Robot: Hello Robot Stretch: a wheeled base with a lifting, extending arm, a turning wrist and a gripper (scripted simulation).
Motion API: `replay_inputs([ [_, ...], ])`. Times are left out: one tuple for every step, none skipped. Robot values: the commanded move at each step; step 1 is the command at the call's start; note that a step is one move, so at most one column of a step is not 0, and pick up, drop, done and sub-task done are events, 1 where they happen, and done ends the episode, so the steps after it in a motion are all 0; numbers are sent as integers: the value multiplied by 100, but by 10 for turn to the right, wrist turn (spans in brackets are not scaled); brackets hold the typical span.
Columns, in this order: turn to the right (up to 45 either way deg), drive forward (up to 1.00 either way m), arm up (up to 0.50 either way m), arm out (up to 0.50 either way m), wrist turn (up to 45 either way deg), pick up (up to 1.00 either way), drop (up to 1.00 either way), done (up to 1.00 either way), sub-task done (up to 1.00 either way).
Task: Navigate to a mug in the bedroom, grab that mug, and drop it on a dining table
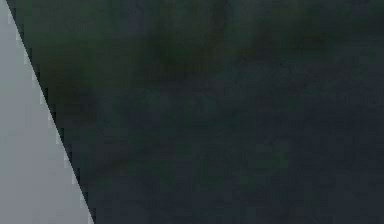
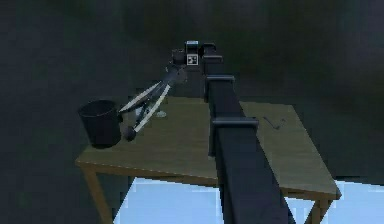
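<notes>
Pincer (image 2: 128,120) sits right at the mug (image 2: 100,122), thin fingers (image 2: 146,96) angling down toward it. I cannot tell whether they are apart or together, touching it or just beside it. With the mug standing on the bench, I cannot tell if anything is held either.

Starting close in, the arm (image 2: 238,150), a dark bar, runs out over the bench (image 2: 180,152), a wooden top on thin legs with pale floor (image 2: 170,205) beneath. Next out is the mug, dark and upright, near the bench's left corner and close to its edge. Farther across lies a small thin thing (image 2: 272,123), well apart from the action. Behind it all is a dark wall (image 2: 80,40). The forward view has a dark surface (image 1: 220,110) with a pale wedge (image 1: 25,150) at its left.

My read is that this is the grab. The trick is a sure hold before any lift, because a sideways nudge that near the corner could send the mug off. Then lift straight up, clear of the top, and only afterwards draw the arm in. No driving until then.
</notes>
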Motion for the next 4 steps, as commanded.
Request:
replay_inputs([
  [0, 0, 0, 0, 450, 0, 0, 0, 0],
  [0, 0, 0, 0, 450, 0, 0, 0, 0],
  [0, 0, 0, 0, 450, 0, 0, 0, 0],
  [0, 0, 0, 0, 30, 0, 0, 0, 0],
])
